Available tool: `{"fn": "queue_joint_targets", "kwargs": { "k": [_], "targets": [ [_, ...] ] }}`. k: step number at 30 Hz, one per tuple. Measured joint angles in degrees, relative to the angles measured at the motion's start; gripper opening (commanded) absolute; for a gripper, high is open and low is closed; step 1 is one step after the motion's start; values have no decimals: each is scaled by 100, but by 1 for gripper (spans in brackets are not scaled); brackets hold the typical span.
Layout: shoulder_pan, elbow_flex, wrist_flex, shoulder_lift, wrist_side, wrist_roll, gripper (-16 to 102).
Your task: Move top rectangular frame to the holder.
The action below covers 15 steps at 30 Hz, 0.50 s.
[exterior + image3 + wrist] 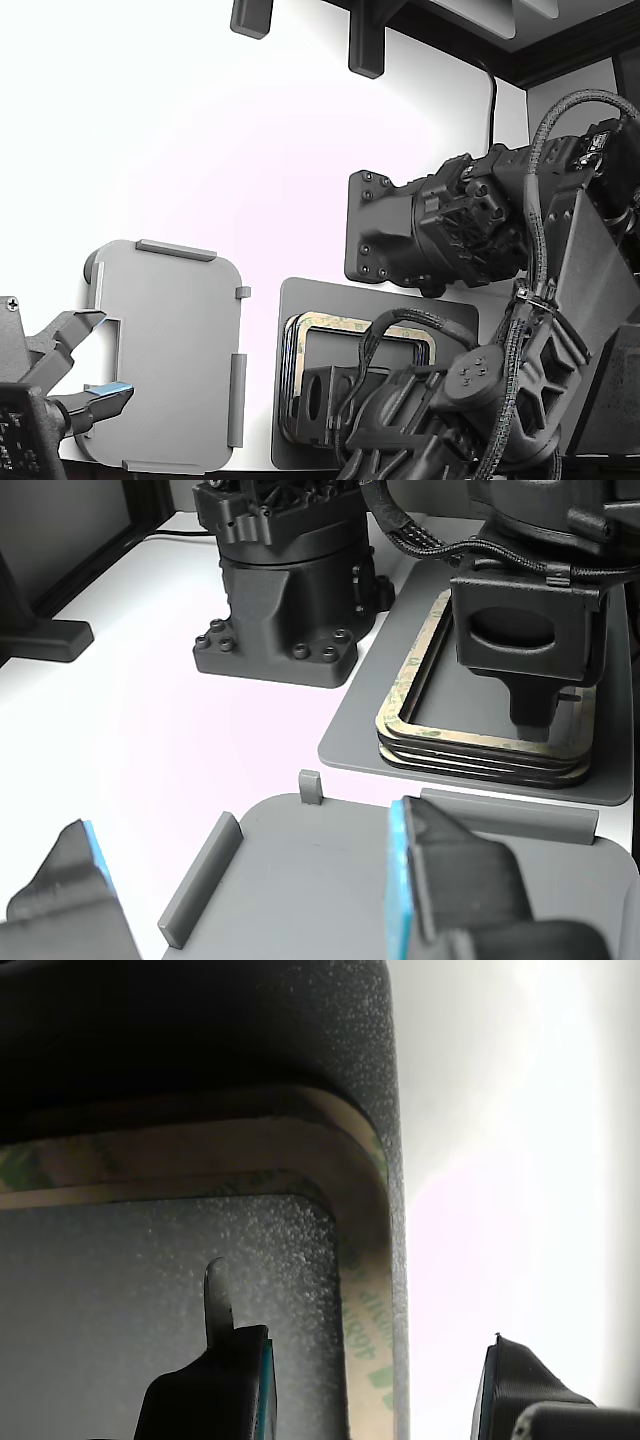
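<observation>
Several tan rectangular frames lie stacked on a dark grey mat (pixel 300 300). The top frame (pixel 330 323) shows with greenish marks in the wrist view (pixel 360 1210) and in the other view (pixel 400 695). My gripper (pixel 370 1390) is low over one corner of the stack, open. One finger (pixel 222 1355) is inside the ring and the other (pixel 515 1385) is outside the mat's edge, so the frame's side strip lies between them, ungripped. The gripper also shows in the other view (pixel 545 720). The light grey holder (pixel 170 350) lies empty to the exterior view's left, also in the other view (pixel 330 880).
A second arm's open gripper with blue pads (pixel 80 370) hangs over the holder's left edge in the exterior view. A black arm base (pixel 400 230) stands behind the mat, also in the other view (pixel 280 610). Cables and arm links crowd the exterior view's right.
</observation>
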Motion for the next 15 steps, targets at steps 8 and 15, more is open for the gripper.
{"fn": "queue_joint_targets", "kwargs": {
  "k": [8,15],
  "targets": [
    [0,0,9,-79,9,-88,75],
    [9,0,9,-123,44,-562,77]
  ]
}}
